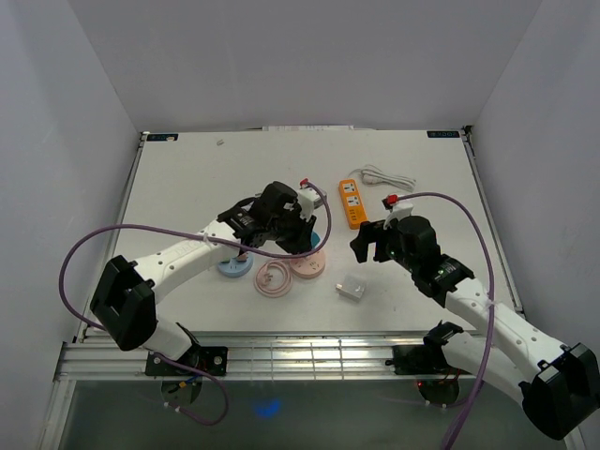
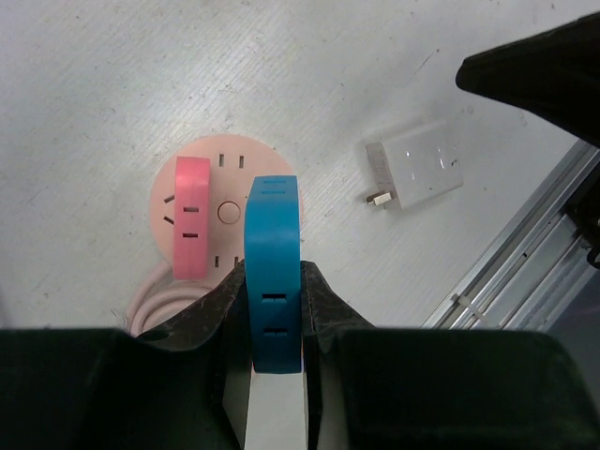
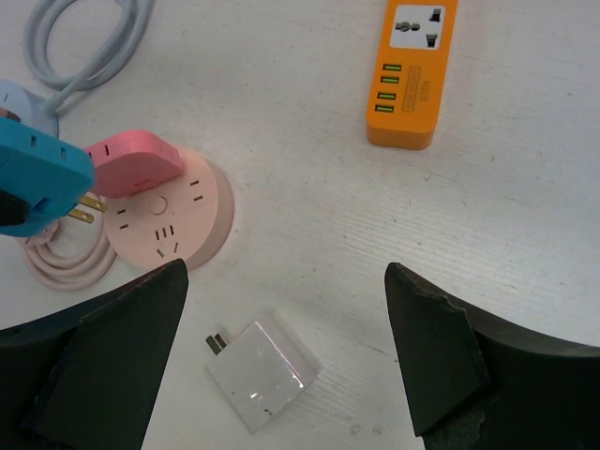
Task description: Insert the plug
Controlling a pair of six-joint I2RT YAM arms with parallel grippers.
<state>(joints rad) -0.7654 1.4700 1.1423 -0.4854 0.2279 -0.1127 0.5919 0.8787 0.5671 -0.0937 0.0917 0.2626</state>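
Observation:
My left gripper (image 2: pixel 273 274) is shut on a blue plug (image 2: pixel 272 234) and holds it over the near edge of a round pink socket (image 2: pixel 236 155). A pink plug (image 2: pixel 192 216) sits in that socket. In the right wrist view the blue plug (image 3: pixel 37 183) hangs left of the pink socket (image 3: pixel 187 220), with its brass prongs bare and clear of the socket face. My right gripper (image 3: pixel 286 281) is open and empty, above a white adapter (image 3: pixel 261 373) lying on the table. In the top view the left gripper (image 1: pixel 302 239) is over the pink socket (image 1: pixel 307 264).
An orange power strip (image 1: pixel 351 203) lies at the back with a white cord (image 1: pixel 384 175) behind it. A coiled pink cable (image 1: pixel 274 279) and a round blue socket (image 1: pixel 234 265) lie left of the pink socket. The table's metal front rail (image 2: pixel 525 272) is near.

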